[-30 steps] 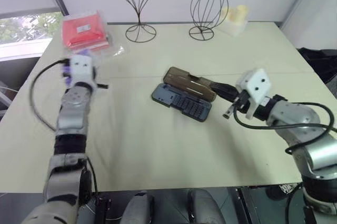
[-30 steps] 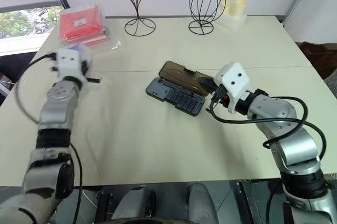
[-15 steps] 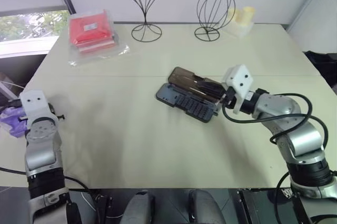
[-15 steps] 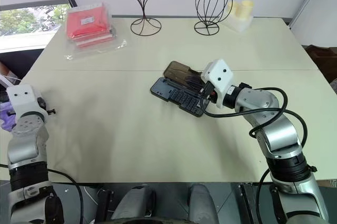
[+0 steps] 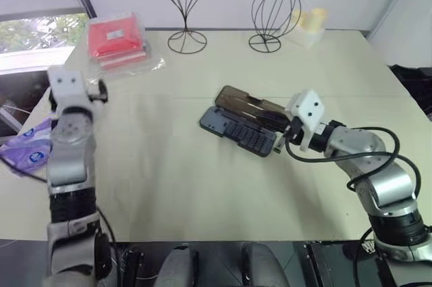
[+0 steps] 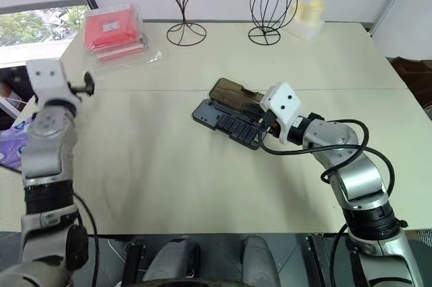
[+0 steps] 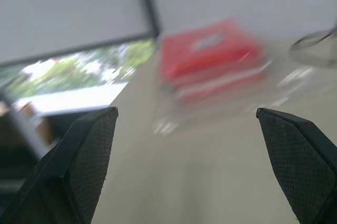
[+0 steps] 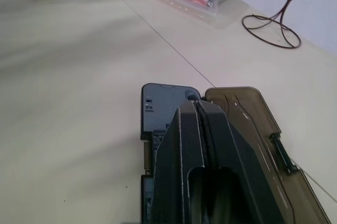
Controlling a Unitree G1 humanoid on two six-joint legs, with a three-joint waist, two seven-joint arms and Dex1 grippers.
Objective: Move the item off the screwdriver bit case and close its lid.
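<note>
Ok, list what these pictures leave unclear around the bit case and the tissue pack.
- Screwdriver bit case: in the right wrist view the right pincer, shut, covers most of the tray; whether it touches the lid cannot be told.
- Bits: too small to make out singly in the eye views.
- Tissue pack: cut off by the picture's edge in the left eye view.
- Red packet: blurred in the left wrist view.

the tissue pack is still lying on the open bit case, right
No. The tissue pack lies at the table's left edge, off the bit case, which is indeed open, its lid folded back, as the left eye view shows.
</note>
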